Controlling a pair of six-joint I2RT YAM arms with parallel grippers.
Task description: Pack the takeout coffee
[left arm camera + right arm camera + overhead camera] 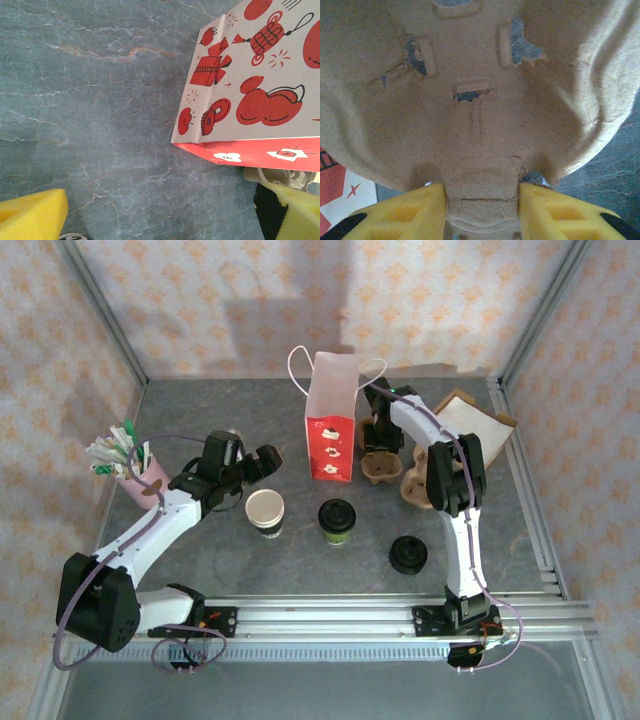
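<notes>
Your takeout coffee (337, 521), a small paper cup with a green wall and a round black plastic lid, stands upright on the grey marbled table (300, 575). It is near the middle, in front of the white and red paper gift bag (330, 430). No gripper touches it.

Just to its left stands an open paper cup (265, 510) with a cream inside. To its right, well apart, lies a low stack of black lids (408, 554).

Your left gripper (258, 462) hovers left of the bag, above and behind the open cup. In the left wrist view the left gripper (160, 217) has its yellow fingers (30, 215) spread wide at the two bottom corners. Between them is the bare table (90, 100) and nothing held. The bag (250, 75), printed with red ornaments, lies ahead and to the right.

Your right gripper (378, 443) is down just right of the bag, over a moulded brown pulp cup carrier (381, 470). In the right wrist view the right gripper (482, 215) has its yellow fingers (405, 212) on either side of the narrow bridge in the carrier's middle. They are part closed and are still closing on the carrier (480, 75).

A second pulp carrier (415, 485) sits just right of the first. A flat white thing with brown edges (470, 418) lies behind it.

At the far left a pink cup (142, 468) holds green and white sticks.
</notes>
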